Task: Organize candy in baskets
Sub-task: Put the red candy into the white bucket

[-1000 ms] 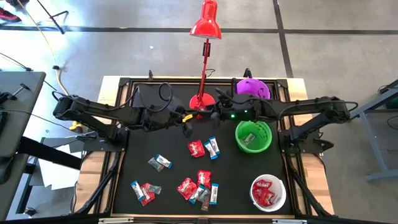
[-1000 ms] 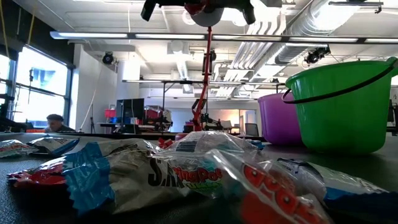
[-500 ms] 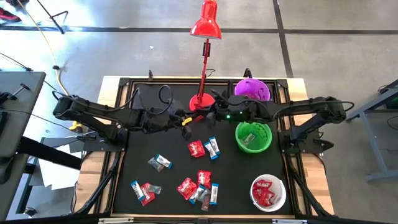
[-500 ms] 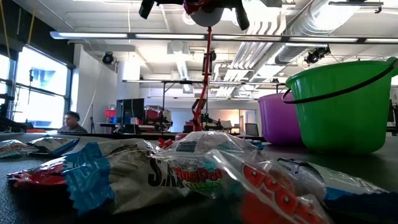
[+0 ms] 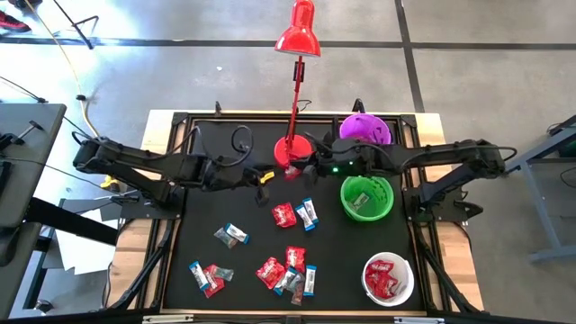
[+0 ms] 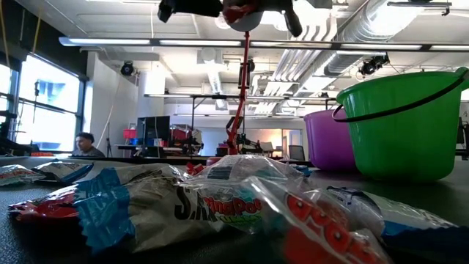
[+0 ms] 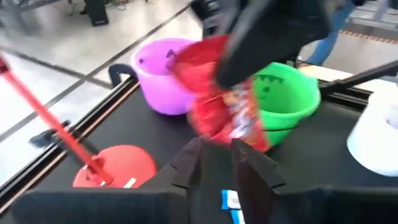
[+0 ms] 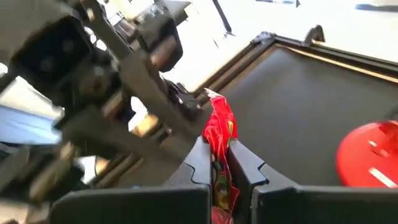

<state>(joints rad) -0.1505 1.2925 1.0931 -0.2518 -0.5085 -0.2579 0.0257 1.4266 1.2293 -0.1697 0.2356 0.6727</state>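
My right gripper (image 8: 221, 163) is shut on a red candy (image 8: 219, 127), in the air near the red lamp's base (image 5: 290, 148). My left gripper (image 7: 216, 163) faces it from the left with a narrow gap between its fingers. The candy's (image 7: 221, 102) lower end is just past those fingertips. Several more candies (image 5: 286, 270) lie on the black mat. The purple basket (image 5: 364, 129) stands at the far right and the green basket (image 5: 366, 198) in front of it. The white basket (image 5: 388, 277) at the near right has red candies in it. My right gripper pinches the red candy's wrapper (image 8: 217, 155) between its two fingers, coming roughly level from the table's right. The free end (image 8: 219, 115) sticks out past the fingertips toward my left gripper. The candy is clear of the table. My left gripper: I cannot tell whether its fingertips (image 7: 249, 163) touch the candy.
The red desk lamp's pole (image 5: 294, 99) rises from its base just behind the two grippers. In the low view the green basket (image 6: 403, 125) and the purple basket (image 6: 333, 139) stand at the right. A pile of wrapped candies (image 6: 220, 205) fills the foreground.
My right gripper has edged toward my left gripper and shut on the red candy between them. My left gripper has rolled a little at the wrist, and its tip has shifted slightly toward the near edge. The candy has stayed in the air by the lamp base.
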